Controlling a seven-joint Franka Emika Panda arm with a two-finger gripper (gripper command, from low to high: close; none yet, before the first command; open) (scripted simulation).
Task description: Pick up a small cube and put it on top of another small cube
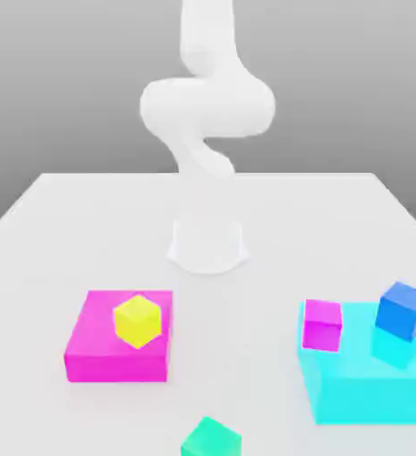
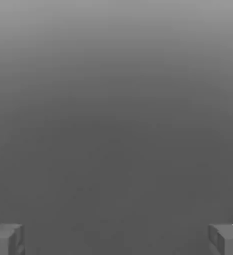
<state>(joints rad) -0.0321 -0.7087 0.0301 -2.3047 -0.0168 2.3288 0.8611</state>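
Gripper (image 2: 116, 239) spread wide, empty. Small teal-green cube (image 1: 210, 439) alone on white table (image 1: 60, 223) – small magenta cube (image 1: 322, 323) atop large flat cyan block (image 1: 362, 387), near small blue cube (image 1: 403, 310).

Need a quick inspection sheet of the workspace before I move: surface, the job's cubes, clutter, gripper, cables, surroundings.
Surface: white table, flat.
Job's things: small teal-green cube on the table at the exterior view's near edge, partly cut off; small magenta cube on top of the large cyan block, at its corner.
Clutter: yellow cube on the flat magenta block; blue cube on the cyan block, tilted, by its far right corner.
Gripper: gripper open, fingers wide apart, nothing between them.
Cables: nothing seen.
Surroundings: plain grey backdrop; white arm rising from its base.
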